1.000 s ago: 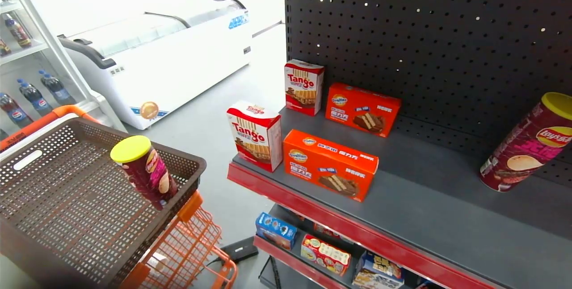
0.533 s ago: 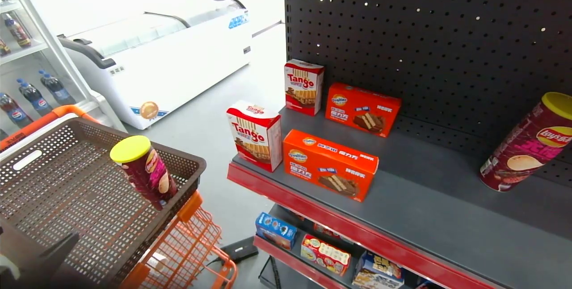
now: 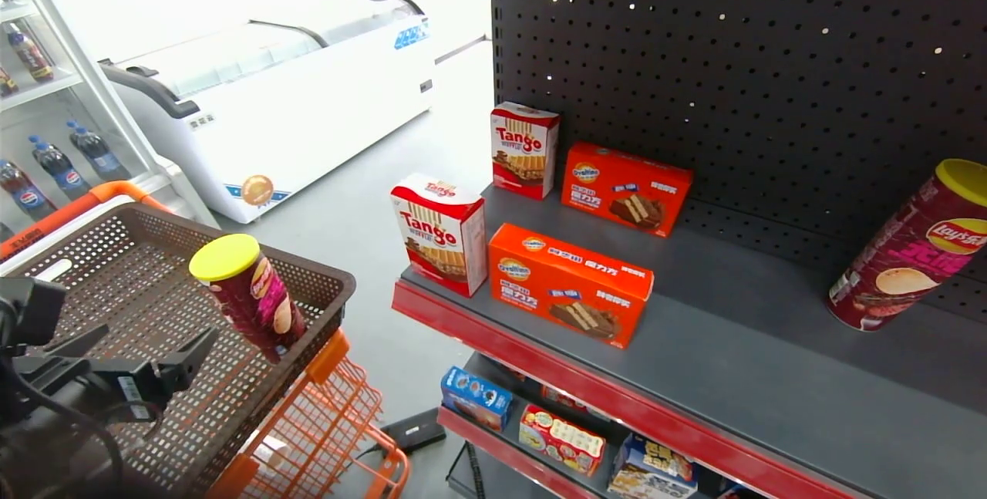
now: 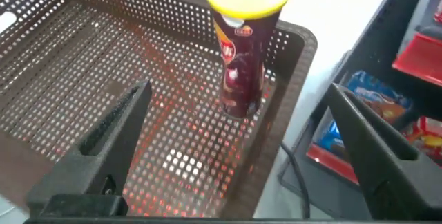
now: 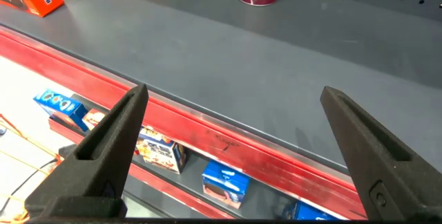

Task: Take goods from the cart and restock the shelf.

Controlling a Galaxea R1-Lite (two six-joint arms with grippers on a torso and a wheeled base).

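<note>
Left wrist view: left gripper [image 4: 238, 88] spread wide facing chips can [image 4: 242, 65] (in basket [image 4: 69, 65]); right gripper [image 5: 233, 91] agape.

Light: bright and even. Floor [image 3: 455, 98] left of the shelf [image 3: 732, 345] bleaches to plain white farther off. Pegboard [image 3: 732, 59] behind the shelf shows pinpoints of light through its holes. Boxes [image 3: 567, 283] on the shelf cast faint, soft shadows. Can [image 4: 240, 72] left of the shelf has a lid glaring pale in the left wrist view.
</note>
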